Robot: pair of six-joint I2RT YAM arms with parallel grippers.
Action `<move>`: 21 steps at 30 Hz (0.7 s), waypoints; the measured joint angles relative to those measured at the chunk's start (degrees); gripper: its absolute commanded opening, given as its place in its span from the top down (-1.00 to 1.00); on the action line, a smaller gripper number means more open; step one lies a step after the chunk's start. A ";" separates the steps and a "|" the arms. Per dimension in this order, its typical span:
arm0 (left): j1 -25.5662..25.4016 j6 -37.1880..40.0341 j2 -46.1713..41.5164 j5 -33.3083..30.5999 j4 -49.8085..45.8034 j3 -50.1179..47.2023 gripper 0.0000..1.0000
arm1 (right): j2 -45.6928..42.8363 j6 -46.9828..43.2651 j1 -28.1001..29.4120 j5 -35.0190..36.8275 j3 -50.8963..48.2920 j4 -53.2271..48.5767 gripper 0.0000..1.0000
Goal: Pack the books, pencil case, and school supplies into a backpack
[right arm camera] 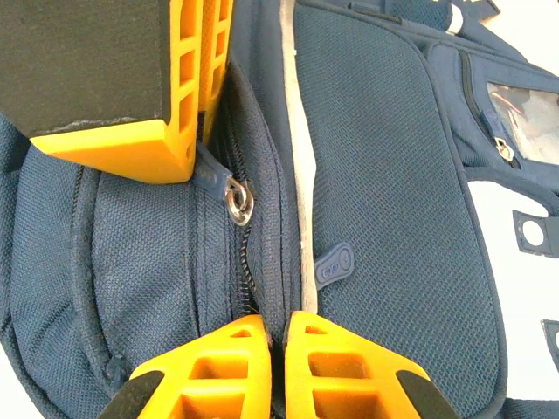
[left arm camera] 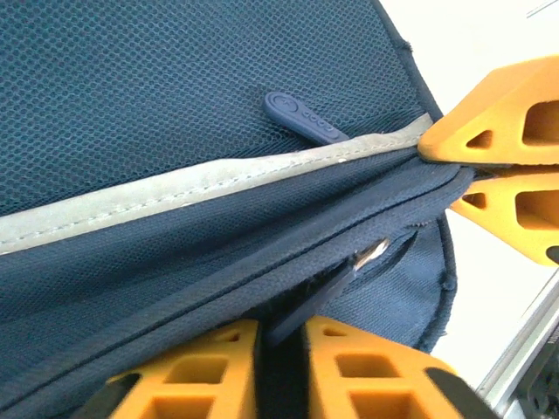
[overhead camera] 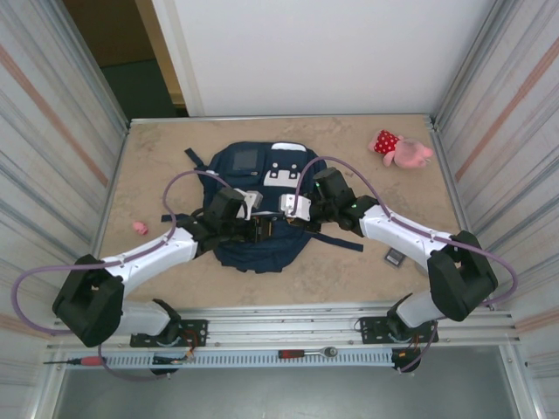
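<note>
The navy backpack (overhead camera: 253, 170) lies flat in the middle of the table. In the left wrist view my left gripper (left arm camera: 281, 349) is shut on the dark blue zipper pull (left arm camera: 327, 292), which runs up to its metal ring (left arm camera: 371, 255). My right gripper (right arm camera: 277, 336) is shut on a fold of backpack fabric beside the zipper teeth (right arm camera: 247, 279) and the pale stripe (right arm camera: 301, 201). The two grippers sit close together over the bag's middle. A small dark grey rectangle of the school supplies (overhead camera: 395, 257) lies on the table right of the bag. The books and pencil case are out of view.
A pink plush toy (overhead camera: 402, 148) lies at the back right. A small pink item (overhead camera: 140, 228) sits left of the bag. Ribbed metal walls (overhead camera: 52, 157) close in both sides. Tools lie on the rail (overhead camera: 306, 353) at the near edge.
</note>
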 measured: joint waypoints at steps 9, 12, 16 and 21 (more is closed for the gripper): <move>-0.04 0.02 0.00 2.93 4.68 -0.07 0.54 | 0.00 0.37 0.02 -0.09 0.70 -0.07 1.00; -0.04 0.02 0.00 3.78 6.32 -0.13 0.55 | -0.02 0.39 0.02 -0.24 0.70 -0.07 1.00; -0.15 -0.11 0.00 3.41 6.71 -0.13 0.66 | -0.24 0.61 0.02 -0.24 0.70 -0.04 1.00; -0.35 -0.31 0.00 0.83 5.55 0.02 1.00 | -0.44 1.40 -0.09 -0.50 0.70 -0.17 1.00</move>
